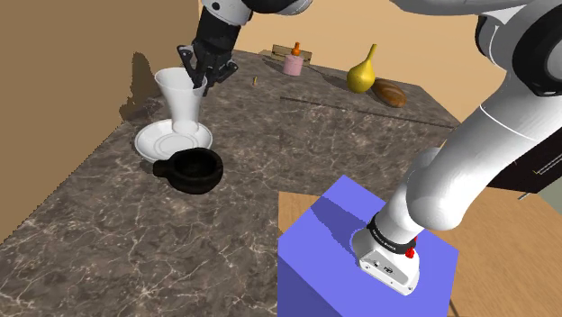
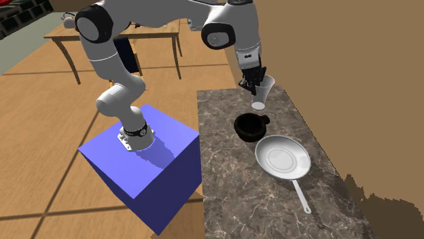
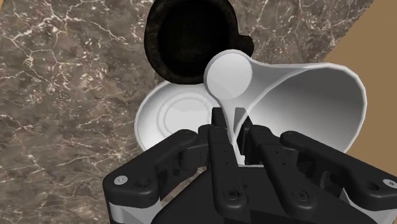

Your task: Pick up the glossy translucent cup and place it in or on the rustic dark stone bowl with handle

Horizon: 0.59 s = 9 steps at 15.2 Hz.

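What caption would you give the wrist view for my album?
Black gripper clasping a white cup by its rim, dark bowl just beyond.

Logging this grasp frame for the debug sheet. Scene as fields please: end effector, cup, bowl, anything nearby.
end effector: shut on the cup's wall near its rim
cup: white, flared, held, apparently lifted off the counter
bowl: black, with handle, empty, upright on the counter
counter: dark marbled stone
white pan: next to the bowl, nothing in it
task state: cup grasped, not yet in bowl

tan walls (image 2: 340, 47), wood floor (image 2: 41, 136), dark marble counter (image 2: 231, 180), wooden table (image 2: 58, 34) beyond.
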Available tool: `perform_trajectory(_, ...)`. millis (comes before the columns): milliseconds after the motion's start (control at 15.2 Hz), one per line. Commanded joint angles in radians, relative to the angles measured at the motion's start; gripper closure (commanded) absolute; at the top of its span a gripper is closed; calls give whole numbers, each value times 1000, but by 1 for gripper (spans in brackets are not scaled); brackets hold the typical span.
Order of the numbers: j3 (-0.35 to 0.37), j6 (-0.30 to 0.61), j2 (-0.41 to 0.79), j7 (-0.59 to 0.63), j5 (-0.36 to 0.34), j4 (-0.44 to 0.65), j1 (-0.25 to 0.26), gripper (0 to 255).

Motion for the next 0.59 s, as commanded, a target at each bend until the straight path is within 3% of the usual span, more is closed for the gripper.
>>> perform_trajectory(0,2,26,1,0,1,-24,1,255)
perform_trajectory(528,5,132,17,-13,7,-115,4,255)
